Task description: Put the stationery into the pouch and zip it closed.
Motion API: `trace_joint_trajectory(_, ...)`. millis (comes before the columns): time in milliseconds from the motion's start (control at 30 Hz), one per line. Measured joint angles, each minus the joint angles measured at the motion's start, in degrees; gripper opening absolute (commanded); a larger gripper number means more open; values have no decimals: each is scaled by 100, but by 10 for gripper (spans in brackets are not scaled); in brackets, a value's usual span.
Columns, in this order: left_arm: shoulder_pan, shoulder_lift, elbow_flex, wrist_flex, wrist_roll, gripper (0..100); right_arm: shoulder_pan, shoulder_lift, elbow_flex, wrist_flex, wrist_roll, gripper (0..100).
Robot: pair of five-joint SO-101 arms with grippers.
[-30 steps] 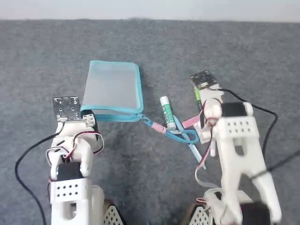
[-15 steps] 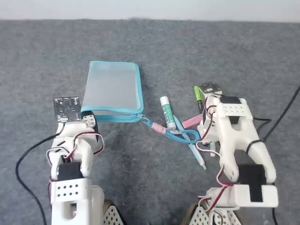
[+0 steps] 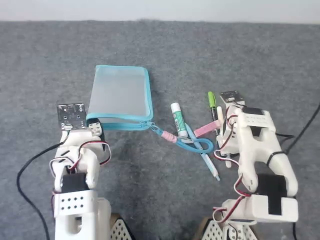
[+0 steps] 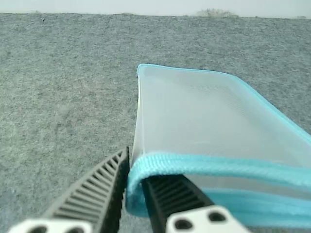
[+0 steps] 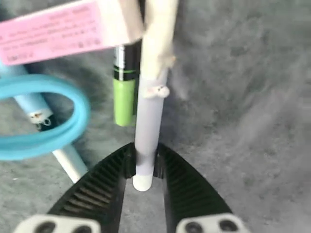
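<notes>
The translucent pouch (image 3: 120,95) with teal trim lies flat, and its near corner is pinched in my left gripper (image 4: 136,167), which is shut on the trim. A blue loop (image 3: 197,146) trails from the pouch's zipper end. Beside it lie a glue stick (image 3: 178,120), a pink eraser (image 3: 204,131), a green marker (image 3: 212,102) and a light blue pen (image 3: 209,162). My right gripper (image 5: 145,158) is shut on the near end of a white pen (image 5: 148,126), which lies against the green marker (image 5: 124,92) and the end of the pink eraser (image 5: 58,31).
Grey felt (image 3: 240,55) covers the whole table. The stationery is bunched between the pouch and the right arm (image 3: 255,150). Open felt lies beyond the pouch and to the far right.
The right arm has come down onto the white pen, which uncovers the green marker. The left arm and the pouch have stayed still.
</notes>
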Motion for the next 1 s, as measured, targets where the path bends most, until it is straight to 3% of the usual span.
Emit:
trace_joint_trajectory(233, 554, 0, 281, -141, 0, 12, -18, -1820, 53, 870, 316, 6)
trace_joint_trajectory(433, 677, 0, 290, -158, 0, 12, -985, -3815, 70, 2180, 695, 6)
trace_joint_trajectory(567, 677, 0, 290, -158, 0, 12, -1046, -4607, 79, 2321, 730, 11)
trace_joint_trajectory(767, 677, 0, 290, -158, 0, 12, -1108, -3956, 88, 2163, 633, 102)
trace_joint_trajectory(1000, 677, 0, 290, -158, 0, 12, -607, -1943, 114, 730, -422, 115)
